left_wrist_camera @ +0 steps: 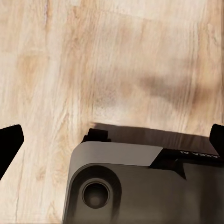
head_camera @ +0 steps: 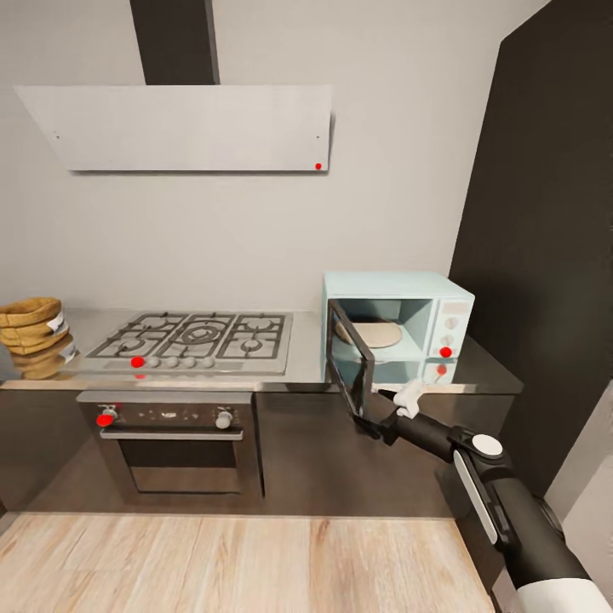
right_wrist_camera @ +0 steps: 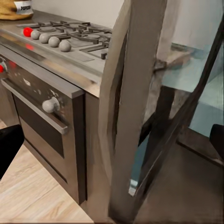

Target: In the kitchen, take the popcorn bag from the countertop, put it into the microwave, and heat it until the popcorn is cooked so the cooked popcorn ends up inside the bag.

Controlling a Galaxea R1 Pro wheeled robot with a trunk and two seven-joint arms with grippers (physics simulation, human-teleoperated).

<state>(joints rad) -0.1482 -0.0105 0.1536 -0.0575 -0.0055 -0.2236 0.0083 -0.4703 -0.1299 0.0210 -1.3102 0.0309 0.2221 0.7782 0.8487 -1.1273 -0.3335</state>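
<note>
The microwave stands on the countertop to the right of the gas hob, and its dark glass door is swung wide open toward the robot, showing a pale round turntable inside. The right gripper sits at the lower outer edge of that door, and in the right wrist view its dark fingertips stand spread wide with the door's frame running between them; whether they actually pinch the door cannot be told. The popcorn bag rests at the far end of the countertop, well apart from the microwave, on the other side of the hob. The left gripper hangs over the light wood floor, fingers parted and holding nothing. Below the hob sits the built-in oven.
</note>
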